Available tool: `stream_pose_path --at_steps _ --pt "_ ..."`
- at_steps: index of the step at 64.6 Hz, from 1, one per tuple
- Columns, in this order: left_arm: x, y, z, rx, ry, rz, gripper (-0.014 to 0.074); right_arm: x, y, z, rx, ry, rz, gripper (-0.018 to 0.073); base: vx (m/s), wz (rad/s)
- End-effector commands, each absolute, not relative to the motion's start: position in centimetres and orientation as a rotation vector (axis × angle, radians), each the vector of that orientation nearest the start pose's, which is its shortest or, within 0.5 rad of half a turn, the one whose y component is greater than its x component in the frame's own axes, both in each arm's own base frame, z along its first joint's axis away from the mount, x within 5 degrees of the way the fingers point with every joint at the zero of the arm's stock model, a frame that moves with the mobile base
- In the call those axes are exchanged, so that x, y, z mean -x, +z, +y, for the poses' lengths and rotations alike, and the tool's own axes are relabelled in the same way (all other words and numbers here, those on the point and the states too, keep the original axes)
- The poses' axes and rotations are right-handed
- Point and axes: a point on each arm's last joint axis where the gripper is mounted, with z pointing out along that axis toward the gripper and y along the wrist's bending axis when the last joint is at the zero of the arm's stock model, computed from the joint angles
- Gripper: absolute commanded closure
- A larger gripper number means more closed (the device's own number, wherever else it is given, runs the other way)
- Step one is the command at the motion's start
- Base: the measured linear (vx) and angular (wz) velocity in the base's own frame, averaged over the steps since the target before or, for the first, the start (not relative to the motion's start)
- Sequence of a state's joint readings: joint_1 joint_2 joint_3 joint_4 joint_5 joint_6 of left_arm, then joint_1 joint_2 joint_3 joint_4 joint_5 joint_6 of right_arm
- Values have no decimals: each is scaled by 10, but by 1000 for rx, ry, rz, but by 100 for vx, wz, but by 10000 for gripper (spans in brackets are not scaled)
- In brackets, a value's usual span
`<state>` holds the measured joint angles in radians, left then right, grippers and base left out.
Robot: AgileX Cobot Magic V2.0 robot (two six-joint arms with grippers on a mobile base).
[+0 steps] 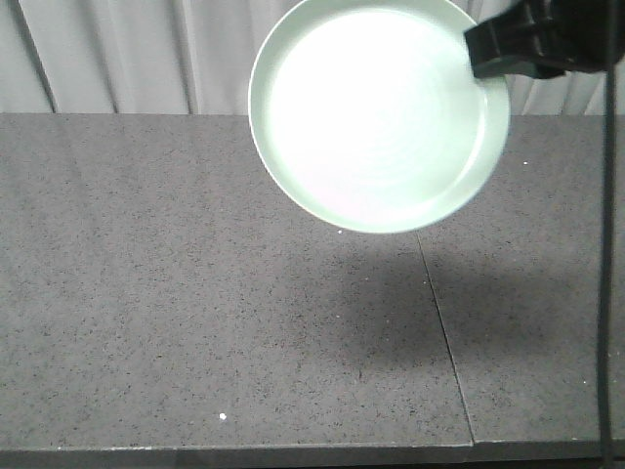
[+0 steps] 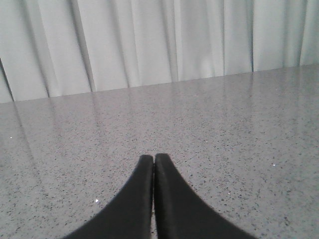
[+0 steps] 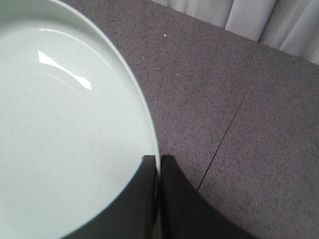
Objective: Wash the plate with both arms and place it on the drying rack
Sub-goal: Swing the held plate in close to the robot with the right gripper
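Note:
The pale mint-green plate [image 1: 376,112] hangs in the air above the counter at the top of the front view, its hollow side facing the camera. My right gripper [image 1: 480,61] is shut on the plate's upper right rim. In the right wrist view the plate [image 3: 60,134] fills the left side, and the right gripper [image 3: 158,158] pinches its rim, one finger inside and one outside. My left gripper [image 2: 153,157] is shut with nothing in it, low over bare counter, and is out of the front view. The drying rack is out of view.
A dark speckled stone counter [image 1: 195,293] spans the scene, with a thin seam [image 1: 444,332] running front to back on the right. White curtains [image 1: 127,54] hang behind the counter. A thin black cable [image 1: 607,244] drops along the right edge.

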<state>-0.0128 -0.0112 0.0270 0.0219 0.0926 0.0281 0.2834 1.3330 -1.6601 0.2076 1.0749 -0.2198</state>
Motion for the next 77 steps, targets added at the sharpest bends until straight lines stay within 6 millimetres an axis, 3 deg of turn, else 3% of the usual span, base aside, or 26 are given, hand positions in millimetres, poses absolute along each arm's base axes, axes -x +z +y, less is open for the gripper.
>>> stream_pose_path --at_steps 1,8,19,32,42,77 --pt "-57 196 -1 -37 23 1532 602 -211 478 78 495 298 2012 561 0 0" --pt "-57 196 -1 -37 23 1532 602 -164 452 63 448 295 1938 561 0 0" --pt "-57 196 -1 -37 23 1532 602 -103 387 43 355 321 1881 561 0 0" --pt "-57 196 -1 -37 23 1532 602 -53 324 26 239 380 1835 561 0 0" --pt "-57 196 -1 -37 23 1532 602 -37 305 18 184 370 1806 561 0 0" --pt "-57 196 -1 -37 23 1532 602 -34 303 17 185 371 1816 561 0 0"
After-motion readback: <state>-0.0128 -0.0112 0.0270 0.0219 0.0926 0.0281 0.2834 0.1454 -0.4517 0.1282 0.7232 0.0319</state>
